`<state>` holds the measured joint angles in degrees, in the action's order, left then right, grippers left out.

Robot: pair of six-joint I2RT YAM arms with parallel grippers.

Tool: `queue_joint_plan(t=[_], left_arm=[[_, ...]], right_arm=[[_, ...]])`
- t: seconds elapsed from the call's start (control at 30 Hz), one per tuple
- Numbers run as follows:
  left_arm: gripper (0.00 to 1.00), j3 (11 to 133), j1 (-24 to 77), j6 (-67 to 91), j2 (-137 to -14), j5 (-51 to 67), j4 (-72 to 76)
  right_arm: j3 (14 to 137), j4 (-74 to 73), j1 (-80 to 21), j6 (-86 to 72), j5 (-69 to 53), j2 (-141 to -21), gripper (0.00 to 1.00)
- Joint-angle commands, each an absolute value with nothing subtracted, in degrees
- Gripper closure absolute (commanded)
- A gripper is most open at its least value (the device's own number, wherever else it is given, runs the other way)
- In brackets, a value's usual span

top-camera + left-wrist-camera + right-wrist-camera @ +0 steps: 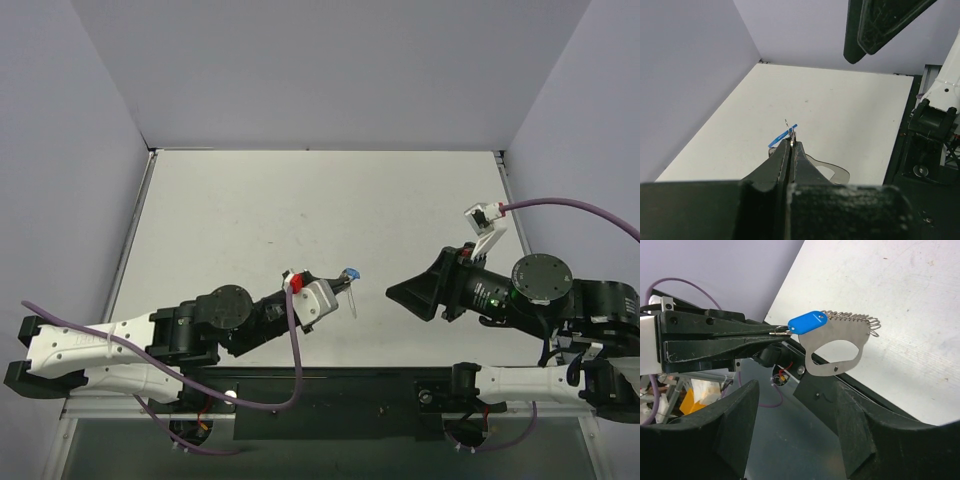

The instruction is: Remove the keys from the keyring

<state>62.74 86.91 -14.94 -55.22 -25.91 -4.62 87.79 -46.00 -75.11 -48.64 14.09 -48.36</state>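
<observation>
Pale counter point(300, 200) is enclosed by lilac walls. Above its near part the left fingers point(715, 327) are pressed together, pinching a small silver piece point(780, 331) at the end of the blue-headed key point(807, 322); whether that piece is the plain key cannot be told. The keyring point(822, 368) is hung below the blue head, with its chain point(850, 317) bunched along the top. The right fingers point(737, 425) are spread, faced toward the bundle and apart from it.

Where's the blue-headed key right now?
In the right wrist view, the blue-headed key sticks out from the tip of the shut left end effector, above the table, with the keyring hanging just beyond it.
</observation>
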Motion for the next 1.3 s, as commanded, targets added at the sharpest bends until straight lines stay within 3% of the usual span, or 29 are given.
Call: queue_joint_plan(t=[0.0, 0.43, 0.73, 0.87, 1.0, 1.27], left_arm=[[1.0, 68.5, 87.1, -11.9, -56.7, -23.4, -11.6], [1.0, 69.4, 87.1, -3.1, -54.2, -18.8, -17.4], [1.0, 65.8, 87.0, -1.2, -49.0, -21.2, -17.8], [1.0, 66.6, 87.1, -1.8, -49.5, -20.9, -18.9], [1.0, 67.4, 87.1, -2.6, -49.9, -21.6, -20.2], [1.0, 69.2, 87.0, -0.8, -50.5, -17.7, -21.5]], right_arm=[[92.2, -50.5, -75.6, -44.7, 13.4, -51.2, 0.44], [86.1, -44.1, -75.5, -31.4, 11.7, -51.8, 0.49], [87.8, -42.4, -75.4, -41.0, 16.5, -53.6, 0.5], [89.8, -45.8, -75.1, -45.3, 18.5, -55.5, 0.43], [91.8, -46.8, -74.6, -49.7, 19.0, -56.8, 0.43], [87.8, -42.4, -74.7, -41.2, 17.6, -54.3, 0.43]])
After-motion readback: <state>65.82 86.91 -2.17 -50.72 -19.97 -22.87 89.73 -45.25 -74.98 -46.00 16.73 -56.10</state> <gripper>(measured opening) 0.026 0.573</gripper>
